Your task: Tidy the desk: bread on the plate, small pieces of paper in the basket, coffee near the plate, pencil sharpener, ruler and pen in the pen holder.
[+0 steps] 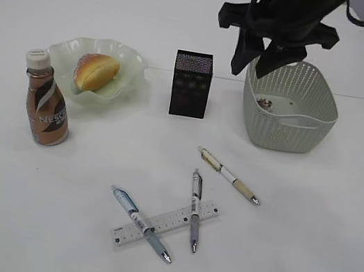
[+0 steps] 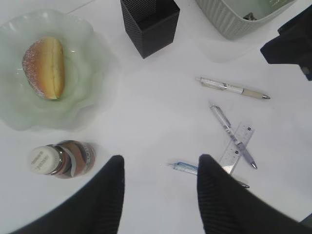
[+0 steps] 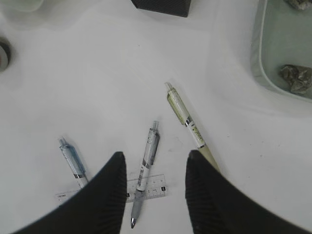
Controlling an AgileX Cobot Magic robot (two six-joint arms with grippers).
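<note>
The bread (image 1: 95, 71) lies on the pale green plate (image 1: 130, 63), and the coffee bottle (image 1: 45, 101) stands just in front of it. Behind the table's middle stands the black pen holder (image 1: 191, 83). Small pieces of paper (image 3: 296, 77) lie in the basket (image 1: 288, 116). On the table lie a cream pen (image 1: 228, 175), a grey pen (image 1: 194, 209) and a blue pen (image 1: 142, 223), the last two across the ruler (image 1: 165, 223). My left gripper (image 2: 161, 163) hangs open and empty, high over the table. Between pen holder and basket my right gripper (image 1: 249, 69) hovers, open and empty. The pencil sharpener is out of view.
The white table runs wide on every side, with bare surface at the front left and right of the pens. The basket's near wall (image 3: 256, 58) stands to the right of the right gripper.
</note>
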